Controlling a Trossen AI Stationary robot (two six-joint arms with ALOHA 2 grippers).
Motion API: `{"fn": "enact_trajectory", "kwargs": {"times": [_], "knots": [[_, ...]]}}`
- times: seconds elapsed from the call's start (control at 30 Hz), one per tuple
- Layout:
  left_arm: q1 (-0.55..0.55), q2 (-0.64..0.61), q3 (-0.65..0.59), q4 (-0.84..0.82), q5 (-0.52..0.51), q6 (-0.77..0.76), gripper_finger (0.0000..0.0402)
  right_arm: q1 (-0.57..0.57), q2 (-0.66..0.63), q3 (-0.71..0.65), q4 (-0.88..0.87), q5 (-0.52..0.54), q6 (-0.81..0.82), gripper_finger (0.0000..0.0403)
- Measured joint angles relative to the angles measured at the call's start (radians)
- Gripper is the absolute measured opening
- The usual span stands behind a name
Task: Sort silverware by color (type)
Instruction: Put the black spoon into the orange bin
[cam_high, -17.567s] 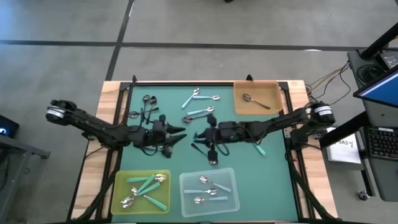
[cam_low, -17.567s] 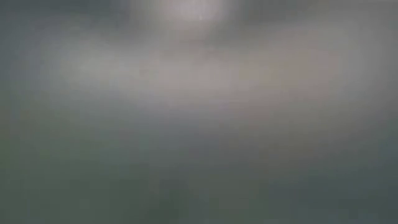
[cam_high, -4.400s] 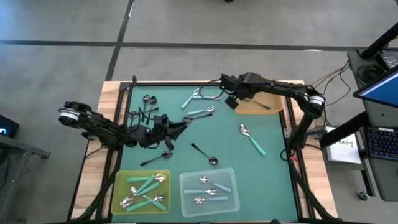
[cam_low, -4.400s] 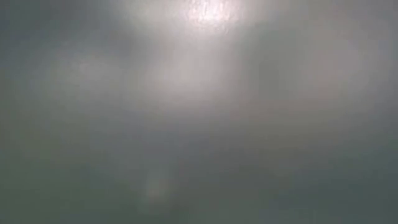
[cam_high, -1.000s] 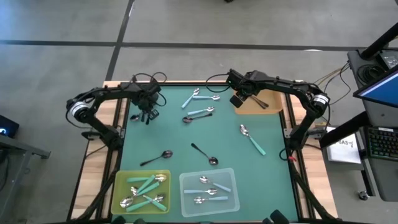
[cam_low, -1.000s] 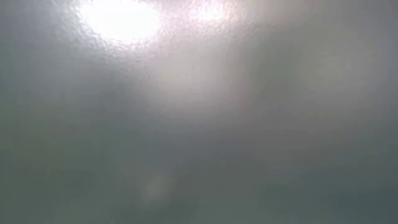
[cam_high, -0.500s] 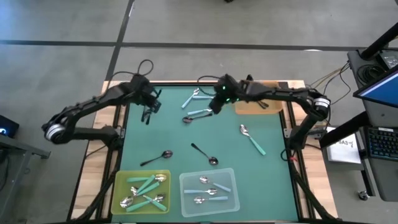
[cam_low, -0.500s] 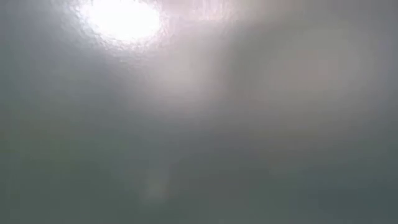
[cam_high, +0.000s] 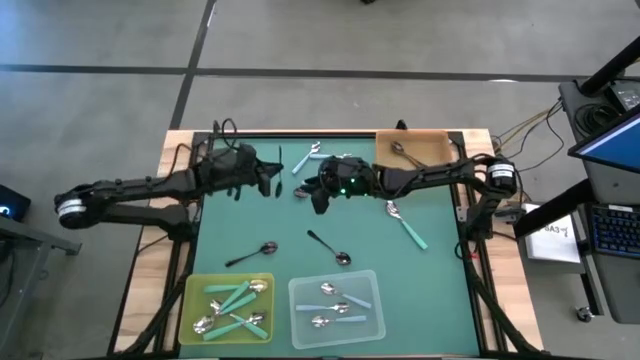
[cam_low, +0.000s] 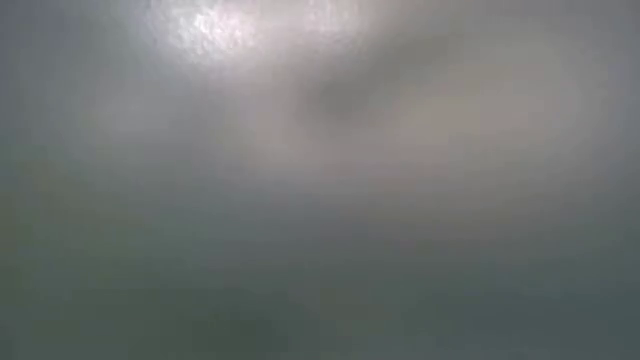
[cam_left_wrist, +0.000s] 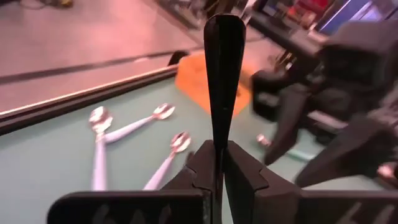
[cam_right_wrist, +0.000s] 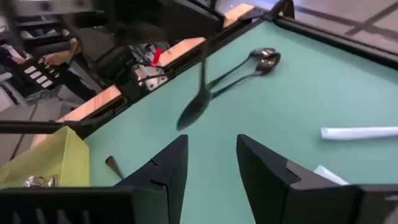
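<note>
From above, the left gripper (cam_high: 272, 180) hangs over the far left part of the green mat (cam_high: 430, 290), its fingers clamped on a black-handled spoon (cam_high: 279, 158), while the right gripper (cam_high: 318, 196) reaches in just beside it near the mat's middle, fingers apart and empty. Light blue spoons (cam_high: 306, 160) lie at the far side, two black spoons (cam_high: 330, 247) and a teal spoon (cam_high: 406, 226) lie loose nearer the trays, the yellow tray (cam_high: 262, 288) holds teal ones, the clear tray (cam_high: 372, 322) light blue ones, and the orange tray (cam_high: 436, 162) one dark spoon. The low view is only grey haze. The left wrist view shows the black handle (cam_left_wrist: 222, 68) standing upright, pinched between the closed fingers (cam_left_wrist: 200, 171), with light blue spoons (cam_left_wrist: 127, 130) on the mat beyond. The right wrist view shows two separated fingers (cam_right_wrist: 166, 167) above bare mat, the held spoon's bowl (cam_right_wrist: 195, 109) hanging ahead, and two black spoons (cam_right_wrist: 258, 62) lying together farther off.
</note>
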Motion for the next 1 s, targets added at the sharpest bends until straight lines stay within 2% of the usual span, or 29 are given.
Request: {"fn": "enact_trajectory", "kwargs": {"times": [0.17, 0.27, 0.47, 0.8, 1.0], "knots": [[-0.106, 0.066, -0.019, 0.184, -0.078, -0.039, 0.0, 0.0, 0.01, 0.0, 0.002, 0.0, 0.042, 0.0156], [-0.135, 0.113, -0.019, 0.202, -0.146, -0.062, 0.0, 0.002, 0.01, 0.0, 0.003, 0.0, 0.043, 0.017], [-0.153, 0.226, 0.021, 0.289, -0.15, -0.079, 0.0, 0.005, 0.01, 0.0, 0.004, -0.009, 0.042, 0.0177], [-0.163, 0.367, 0.096, 0.361, -0.138, -0.087, 0.0, 0.006, 0.01, 0.0, -0.008, -0.024, 0.044, 0.0158], [-0.167, 0.355, 0.099, 0.367, -0.131, -0.087, 0.0, 0.002, 0.01, 0.001, -0.014, -0.025, 0.054, 0.0106]]}}
